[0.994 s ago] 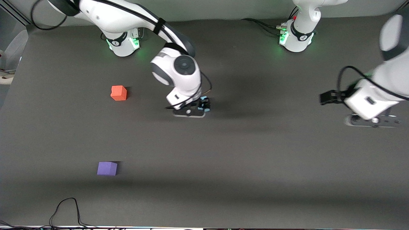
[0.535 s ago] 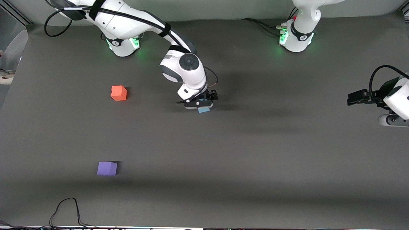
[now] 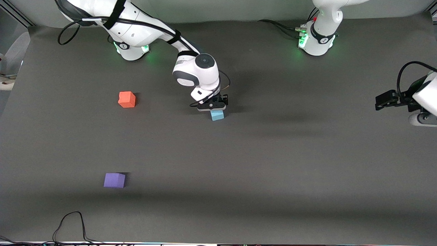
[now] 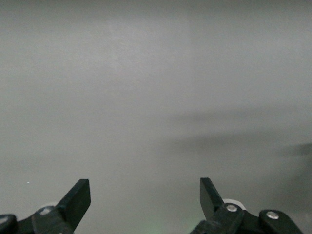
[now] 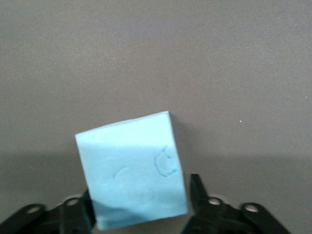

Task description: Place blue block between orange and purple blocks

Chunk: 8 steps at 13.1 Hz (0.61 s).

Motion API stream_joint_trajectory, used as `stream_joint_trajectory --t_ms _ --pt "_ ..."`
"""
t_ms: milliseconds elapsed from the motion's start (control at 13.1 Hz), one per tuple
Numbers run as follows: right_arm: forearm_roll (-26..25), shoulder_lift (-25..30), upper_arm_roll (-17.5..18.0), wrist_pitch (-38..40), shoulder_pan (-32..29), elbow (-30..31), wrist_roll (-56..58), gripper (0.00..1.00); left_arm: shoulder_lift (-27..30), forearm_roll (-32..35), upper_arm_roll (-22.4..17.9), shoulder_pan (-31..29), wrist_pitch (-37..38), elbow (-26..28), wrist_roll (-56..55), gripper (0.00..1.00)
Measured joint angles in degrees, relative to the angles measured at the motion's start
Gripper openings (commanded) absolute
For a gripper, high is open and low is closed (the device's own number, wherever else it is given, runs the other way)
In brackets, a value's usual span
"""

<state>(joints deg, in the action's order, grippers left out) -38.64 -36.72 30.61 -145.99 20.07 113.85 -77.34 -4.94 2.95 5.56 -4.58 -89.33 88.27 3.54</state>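
Reaching down at mid-table, the right gripper (image 3: 212, 106) brackets the blue block (image 3: 217, 115) with a finger on either side, though whether they press it cannot be told. The orange block (image 3: 127, 99) and purple block (image 3: 114, 180) sit well apart toward the right arm's end. The left gripper (image 4: 145, 199) waits, fingers spread wide and empty.

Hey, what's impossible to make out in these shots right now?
Blue block: in the front view the right gripper covers its top, so resting or lifted cannot be told.
Left gripper: the front view's edge partly cuts it off.
Orange block and purple block: outside both wrist views.
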Motion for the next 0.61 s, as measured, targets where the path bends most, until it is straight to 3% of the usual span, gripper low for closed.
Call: stream_joint_trajectory --t_ms 153,382,611 --pt "-0.1 0.2 0.0 -0.1 -0.9 -0.4 0.0 0.22 2.7 0.0 -4.2 4.0 -0.6 3.0 0.1 1.0" --pt "-0.3 2.8 0.1 0.2 -3.0 -0.9 0.0 0.22 3.8 -0.2 -4.7 5.3 -0.6 4.2 0.1 1.0" --pt "-0.2 9.8 0.9 1.5 -8.6 3.2 0.1 0.22 3.9 -1.0 -4.8 5.4 -0.2 4.2 0.1 1.0"
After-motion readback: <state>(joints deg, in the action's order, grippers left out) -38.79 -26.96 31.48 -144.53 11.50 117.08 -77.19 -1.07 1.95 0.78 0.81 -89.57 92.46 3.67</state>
